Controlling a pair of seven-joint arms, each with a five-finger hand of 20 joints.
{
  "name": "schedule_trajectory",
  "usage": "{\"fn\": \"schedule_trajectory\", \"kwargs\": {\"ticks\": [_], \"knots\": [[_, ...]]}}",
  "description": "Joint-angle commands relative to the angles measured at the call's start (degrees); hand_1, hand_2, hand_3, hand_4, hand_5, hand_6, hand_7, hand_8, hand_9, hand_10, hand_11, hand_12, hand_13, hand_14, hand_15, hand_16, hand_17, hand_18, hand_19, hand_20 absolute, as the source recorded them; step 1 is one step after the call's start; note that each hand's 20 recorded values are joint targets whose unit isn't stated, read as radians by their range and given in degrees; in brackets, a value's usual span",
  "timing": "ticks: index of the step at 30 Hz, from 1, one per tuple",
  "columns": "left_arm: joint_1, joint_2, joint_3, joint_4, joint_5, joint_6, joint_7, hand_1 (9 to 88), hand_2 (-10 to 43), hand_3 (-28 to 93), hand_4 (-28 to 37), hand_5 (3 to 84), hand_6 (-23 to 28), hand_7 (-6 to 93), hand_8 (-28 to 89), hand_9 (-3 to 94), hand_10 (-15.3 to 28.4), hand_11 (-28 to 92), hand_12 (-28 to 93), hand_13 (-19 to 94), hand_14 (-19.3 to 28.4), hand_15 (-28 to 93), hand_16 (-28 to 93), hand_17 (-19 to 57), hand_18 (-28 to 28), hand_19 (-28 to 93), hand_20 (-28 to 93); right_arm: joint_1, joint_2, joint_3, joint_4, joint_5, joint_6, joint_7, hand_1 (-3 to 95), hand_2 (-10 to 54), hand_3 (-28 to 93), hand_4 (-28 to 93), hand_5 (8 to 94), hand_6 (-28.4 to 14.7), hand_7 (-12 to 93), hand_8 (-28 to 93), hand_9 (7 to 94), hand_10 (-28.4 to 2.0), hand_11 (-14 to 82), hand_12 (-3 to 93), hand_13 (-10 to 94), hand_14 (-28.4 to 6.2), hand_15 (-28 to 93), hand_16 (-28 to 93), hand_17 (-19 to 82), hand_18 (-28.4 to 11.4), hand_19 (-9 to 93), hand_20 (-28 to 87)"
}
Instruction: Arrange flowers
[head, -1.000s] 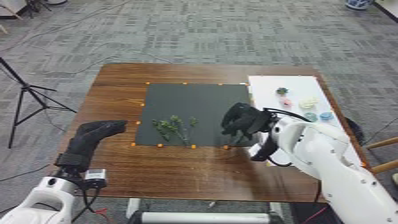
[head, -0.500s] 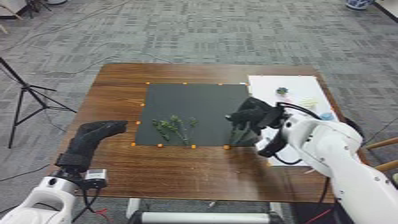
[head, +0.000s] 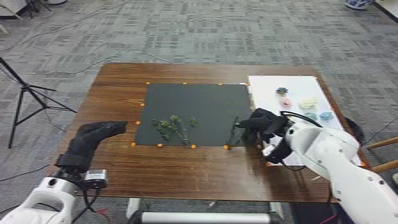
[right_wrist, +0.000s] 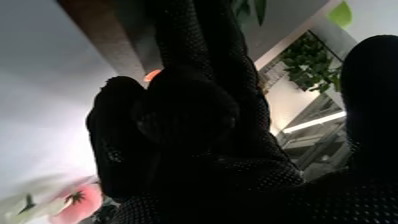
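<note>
On the brown wooden table (head: 178, 172), a dark mat (head: 195, 102) is lying beside a white board (head: 284, 82), with small orange markers (head: 161, 145) dotting the mat's border. The robot's right hand (head: 258, 123) is hovering low over the place where the mat and the board are meeting; whether it is gripping anything, the pictures are leaving unclear. A dark green stem (head: 234, 131) is showing over the mat's right part, just beside that hand, and whether the two are touching cannot be told. The left hand (head: 87, 137) is hanging to the left of the mat, released, with relaxed fingers and nothing in its grasp. Green sprigs (head: 175, 126) are lying together on the near left part of the mat. On the white board, a small dark green piece (head: 282, 91) is sitting farthest off, a pink flower (head: 285, 102) is resting just nearer, a pale yellow flower (head: 307, 103) is lying to the right of the pink one, and two blue flowers (head: 326, 116) are resting side by side nearer the robot. A black tripod (head: 26, 86) is standing on the grey floor (head: 191, 37) left of the table.
</note>
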Motion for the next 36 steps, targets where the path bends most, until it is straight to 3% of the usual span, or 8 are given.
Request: {"fn": "schedule_trajectory", "kwargs": {"ticks": [1, 6, 13, 18, 21, 24, 27, 36], "knots": [[-0.2, -0.68, 0.25, 0.11, -0.21, -0.50, -0.29, 25.0, -0.4, 67, -25.1, 57.9, -1.0, 13.7, -9, 53.0, 14.6, 19, 11, 40, 17.1, 13, 1, 3.7, 13.0, 10, 17, 2.0, -4.1, -3.5, 2.3, -1.5, 0.1, -1.2, 17.0, 0.7, 57, -9, 72.1, -7.0, 22, -2, 77.6, -19.2, 13.5, 20.9, 94, -5.7, 56, 35, 68, -13.4, 93, 58], [-0.6, -0.79, 0.75, 0.36, -0.13, -0.85, -0.14, 25.0, -0.3, 67, -25.2, 57.8, -0.9, 13.6, -9, 53.0, 14.6, 19, 12, 40, 17.2, 13, 1, 3.6, 13.0, 10, 17, 2.4, -4.3, -3.4, 1.7, -1.6, 0.7, -1.1, 17.0, 0.7, 57, -9, 72.0, -7.1, 22, -1, 77.3, -19.1, 13.3, 20.8, 94, -5.7, 56, 35, 68, -13.4, 93, 58], [0.2, -0.90, 0.39, 0.00, -0.10, -0.54, -0.09, 25.0, -0.2, 67, -25.1, 57.7, -0.8, 13.5, -9, 53.0, 14.6, 19, 12, 40, 17.3, 13, 2, 3.6, 13.0, 10, 17, 0.8, -3.4, 0.2, 0.1, -0.7, 2.3, -1.2, 17.3, 1.0, 57, -9, 71.9, -7.1, 22, -1, 77.4, -19.1, 13.4, 20.9, 93, -5.7, 56, 35, 68, -13.4, 93, 58], [1.0, -0.84, 0.00, -0.21, -0.16, -0.56, -0.10, 25.0, -0.2, 67, -25.0, 57.7, -0.7, 13.5, -9, 53.0, 14.5, 19, 12, 40, 17.3, 13, 2, 3.6, 13.1, 10, 17, 1.1, 0.4, -0.1, -1.9, -3.2, 18.7, -3.8, 21.5, 0.3, 58, -9, 70.7, -7.0, 24, -1, 77.0, -19.0, 14.7, 21.9, 90, -7.0, 55, 35, 64, -14.9, 93, 55], [1.0, -0.87, 0.13, -0.24, -0.12, -0.63, 0.24, 25.0, -0.2, 67, -25.0, 57.6, -0.7, 13.5, -9, 53.0, 14.6, 19, 12, 40, 17.3, 13, 2, 3.6, 13.0, 10, 17, 2.7, 2.6, 0.6, -3.0, -4.7, 22.8, -4.0, 25.1, -4.0, 61, -8, 68.0, -6.6, 29, -1, 76.1, -17.9, 19.5, 24.0, 90, -7.0, 56, 34, 63, -14.9, 93, 54], [0.7, -0.78, 0.52, -0.19, -0.01, -0.70, 0.01, 25.0, -0.2, 67, -25.1, 57.6, -0.8, 13.5, -9, 52.9, 14.6, 19, 12, 40, 17.3, 13, 2, 3.6, 13.0, 10, 17, 5.0, 5.5, -0.4, -2.8, -10.8, 24.2, -4.1, 30.7, -9.2, 61, -8, 58.2, -7.1, 40, -4, 74.4, -17.1, 24.9, 28.2, 90, -5.8, 59, 34, 65, -13.7, 93, 58], [0.5, -0.68, 0.62, -0.16, 0.27, -0.83, -0.05, 25.0, -0.1, 67, -25.1, 57.7, -0.8, 13.5, -9, 52.9, 14.6, 19, 12, 40, 17.3, 13, 2, 3.6, 13.0, 10, 17, 7.5, 9.3, -2.8, -0.1, -18.1, 25.5, -4.6, 34.8, -9.5, 63, -9, 52.4, -6.7, 42, -5, 70.0, -16.0, 28.2, 30.1, 89, -5.2, 60, 35, 65, -13.4, 93, 60], [1.4, -0.71, -0.12, -0.45, -0.06, -0.55, -0.33, 25.0, -0.2, 67, -25.1, 57.7, -0.8, 13.6, -9, 53.0, 14.6, 19, 12, 40, 17.2, 13, 2, 3.6, 13.0, 10, 17, 0.5, 15.2, 1.5, 2.1, -23.0, 21.8, -3.3, 36.2, -9.5, 66, -11, 52.6, -4.4, 42, -8, 66.5, -14.7, 27.4, 29.4, 86, -4.1, 63, 35, 63, -13.7, 93, 63]]}}
